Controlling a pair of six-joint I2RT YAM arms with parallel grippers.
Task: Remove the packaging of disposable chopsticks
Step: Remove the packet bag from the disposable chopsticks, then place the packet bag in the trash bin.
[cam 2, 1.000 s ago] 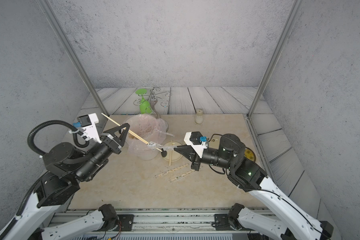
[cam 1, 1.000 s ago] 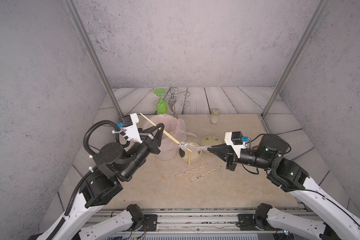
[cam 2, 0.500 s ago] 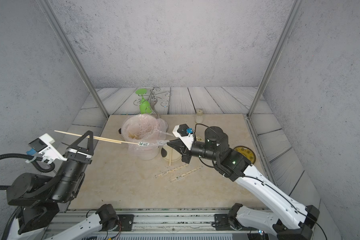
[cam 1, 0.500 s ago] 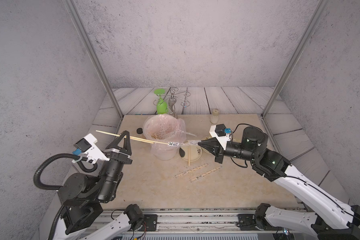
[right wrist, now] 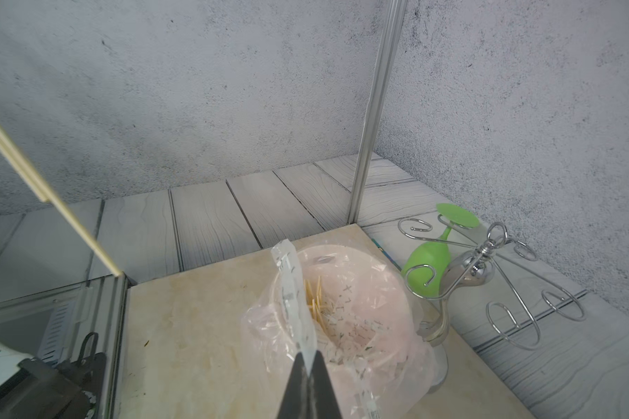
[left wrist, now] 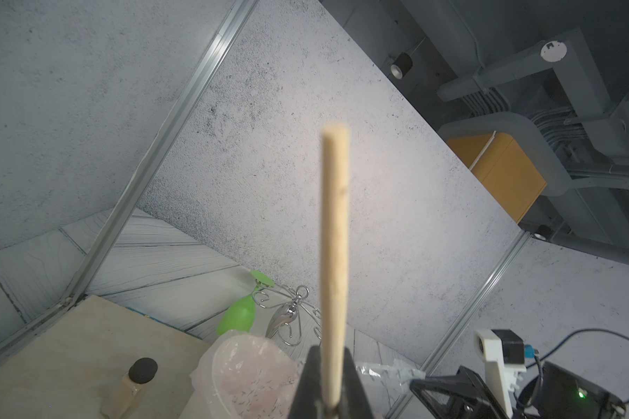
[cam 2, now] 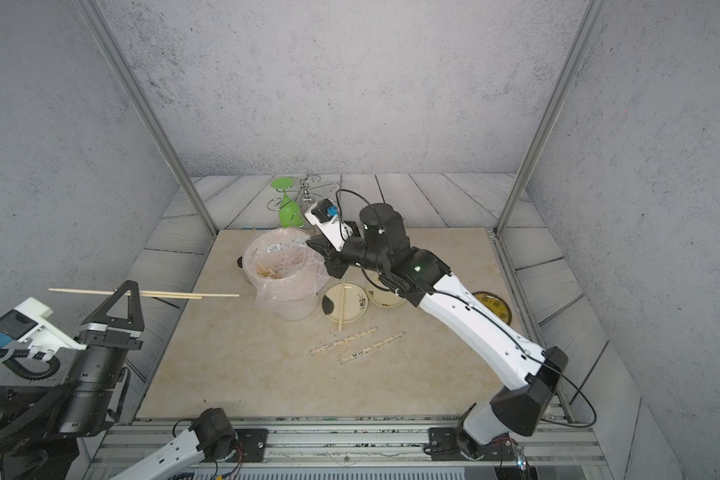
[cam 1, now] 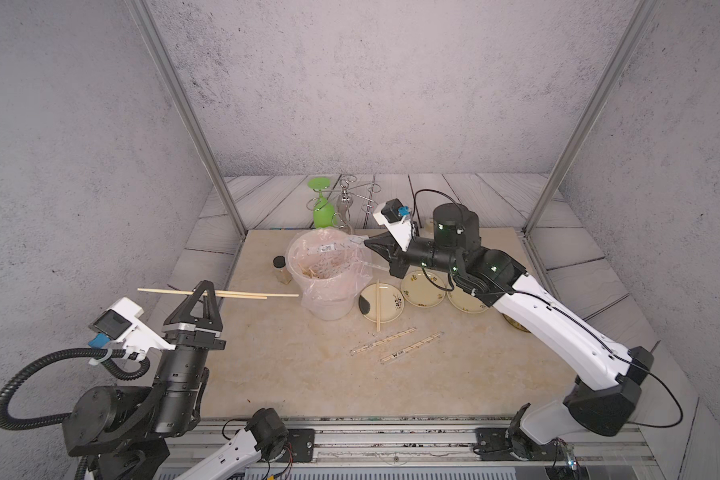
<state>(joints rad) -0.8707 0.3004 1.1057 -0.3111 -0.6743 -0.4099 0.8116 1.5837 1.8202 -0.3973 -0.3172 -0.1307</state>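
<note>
The emptied sleeve [cam 1: 329, 248] is pinched in the closed right gripper [cam 1: 367, 244] over the lined bin [cam 1: 290, 259]. A bare pair of chopsticks [cam 1: 246, 294] is clamped level in the left gripper [cam 1: 205, 289], near the table's [cam 1: 292, 374] edge. Two wrapped pairs [cam 1: 383, 340] are yet to be stripped, and their black print cannot be read.

— Where's the bin [cam 1: 329, 307]?
— Back of the tabletop [cam 1: 287, 365], a jar [cam 1: 281, 272] just left, plates [cam 1: 422, 289] to its right.
— The sleeved pairs [cam 1: 383, 340]?
— Side by side before the plates; a bare pair [cam 1: 378, 305] lies on the nearest plate [cam 1: 393, 313].
</note>
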